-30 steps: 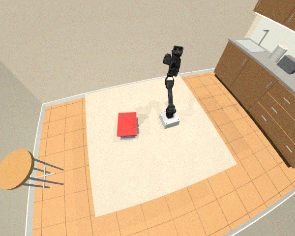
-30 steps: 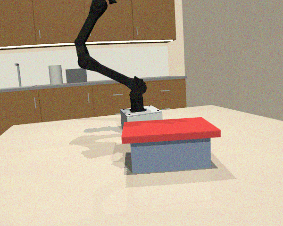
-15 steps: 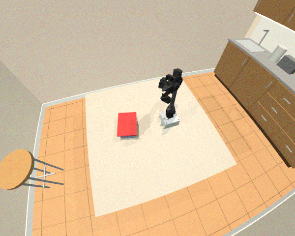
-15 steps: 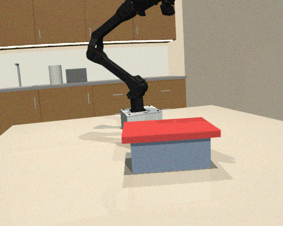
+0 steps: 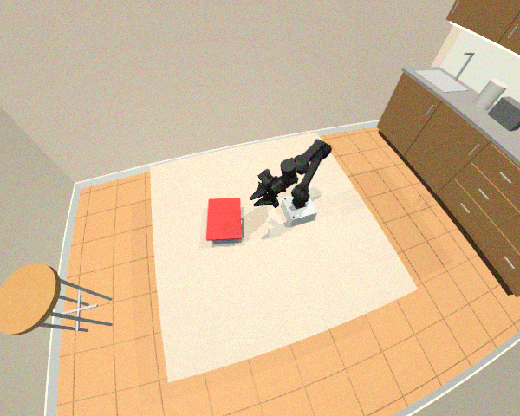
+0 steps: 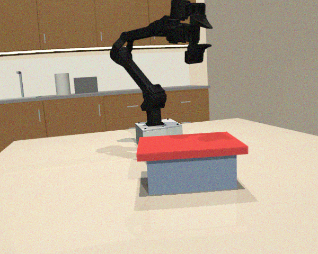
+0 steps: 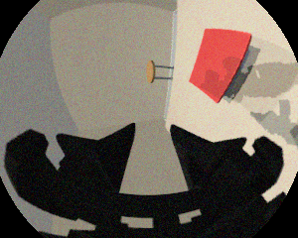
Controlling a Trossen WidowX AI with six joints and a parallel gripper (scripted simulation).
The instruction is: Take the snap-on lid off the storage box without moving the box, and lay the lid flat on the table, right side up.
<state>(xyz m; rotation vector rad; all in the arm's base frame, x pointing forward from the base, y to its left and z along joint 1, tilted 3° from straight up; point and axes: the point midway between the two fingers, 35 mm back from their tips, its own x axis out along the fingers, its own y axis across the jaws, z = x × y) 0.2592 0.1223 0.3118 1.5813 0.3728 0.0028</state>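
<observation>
A flat red lid sits closed on the blue-grey storage box, which stands on the cream table. My gripper is open and empty. It hangs high in the air, between the arm's base and the box, well above the lid and touching nothing. In the wrist view the lid shows at the upper right, far from the fingers.
The arm's grey base stands on the table just behind the box. A round wooden stool stands on the floor off the table's left side. Kitchen cabinets line the far wall.
</observation>
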